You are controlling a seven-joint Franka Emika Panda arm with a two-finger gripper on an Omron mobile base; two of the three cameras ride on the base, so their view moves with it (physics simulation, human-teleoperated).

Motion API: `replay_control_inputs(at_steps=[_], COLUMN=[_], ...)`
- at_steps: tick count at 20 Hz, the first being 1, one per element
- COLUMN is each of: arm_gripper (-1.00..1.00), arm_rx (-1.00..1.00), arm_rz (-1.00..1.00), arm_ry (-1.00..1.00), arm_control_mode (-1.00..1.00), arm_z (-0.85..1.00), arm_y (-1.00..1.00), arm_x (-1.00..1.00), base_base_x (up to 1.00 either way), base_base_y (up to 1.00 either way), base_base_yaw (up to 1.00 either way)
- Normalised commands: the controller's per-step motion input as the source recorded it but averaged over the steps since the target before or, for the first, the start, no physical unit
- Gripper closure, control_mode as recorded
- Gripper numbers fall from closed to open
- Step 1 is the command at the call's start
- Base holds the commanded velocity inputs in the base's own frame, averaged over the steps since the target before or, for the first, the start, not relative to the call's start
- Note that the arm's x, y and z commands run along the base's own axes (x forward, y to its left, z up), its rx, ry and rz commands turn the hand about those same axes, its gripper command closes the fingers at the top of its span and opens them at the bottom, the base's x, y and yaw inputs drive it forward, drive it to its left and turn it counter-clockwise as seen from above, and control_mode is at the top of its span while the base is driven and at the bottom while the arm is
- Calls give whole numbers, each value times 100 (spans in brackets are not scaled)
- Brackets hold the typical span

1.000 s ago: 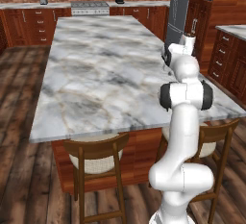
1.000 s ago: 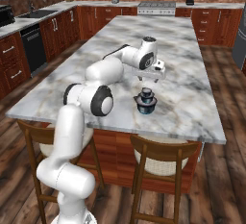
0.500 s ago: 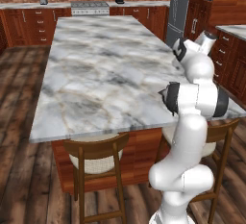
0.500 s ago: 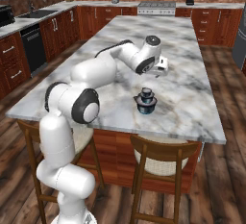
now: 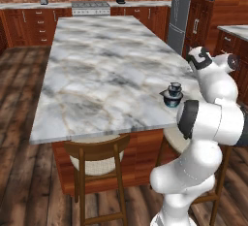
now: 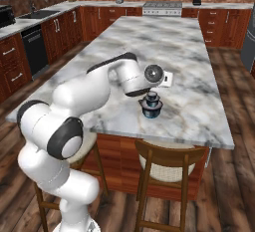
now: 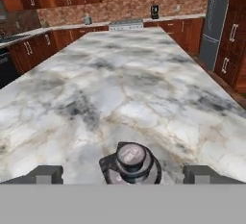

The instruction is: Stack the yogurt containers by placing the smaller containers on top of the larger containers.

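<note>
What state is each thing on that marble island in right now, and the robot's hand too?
small yogurt cup: upright, stacked on the larger cup.
large yogurt cup: upright on the marble island, carrying the small cup.
end effector: open, fingers on either side of the stack, holding nothing.

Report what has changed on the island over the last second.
The gripper, jaws open, has pulled up and back from the yogurt containers, the arm folding toward the base. The smaller container stays stacked on the larger container near the marble counter edge, unmoved.
</note>
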Motion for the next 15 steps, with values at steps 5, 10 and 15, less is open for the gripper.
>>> replay_control_inputs(at_steps=[5,10,15], arm_gripper=[-100,-100,-100], arm_rx=[6,-1,-5], arm_rz=[-4,0,1], arm_ry=[-33,-21,-1], arm_control_mode=[-100,-100,-100], arm_z=[13,-1,-19], arm_y=[-13,0,0], arm_x=[-60,-86,-57], base_base_x=[0,0,0], base_base_y=[0,0,0], base_base_yaw=[0,0,0])
